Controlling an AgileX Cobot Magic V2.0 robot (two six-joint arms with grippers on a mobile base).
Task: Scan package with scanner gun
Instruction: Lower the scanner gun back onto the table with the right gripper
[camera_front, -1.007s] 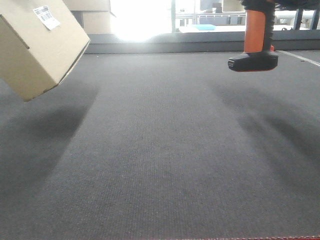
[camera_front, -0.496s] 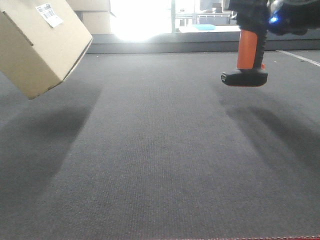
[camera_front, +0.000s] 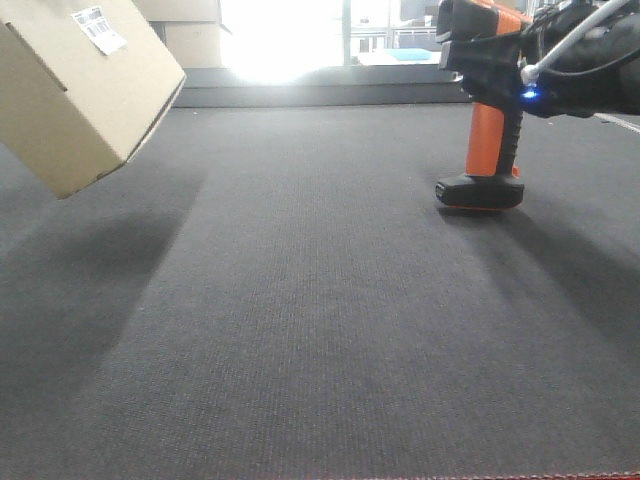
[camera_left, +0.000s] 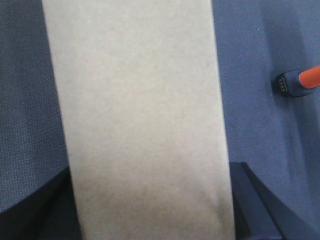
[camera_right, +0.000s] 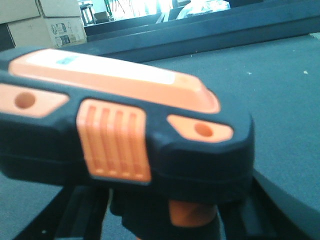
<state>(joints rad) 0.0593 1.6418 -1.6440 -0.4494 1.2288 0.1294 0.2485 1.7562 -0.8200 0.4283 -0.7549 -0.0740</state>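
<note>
scanner gun lowered to carpet | label on package: front view only

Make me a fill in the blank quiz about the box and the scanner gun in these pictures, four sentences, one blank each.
1. In the front view, the cardboard box hangs tilted above the carpet on the ___ side.
2. The scanner gun has a black base and an ___ handle.
3. The box carries a white ___ label.
4. A small ___ light glows beside the scanner.

Missing words: left; orange; barcode; blue.
</note>
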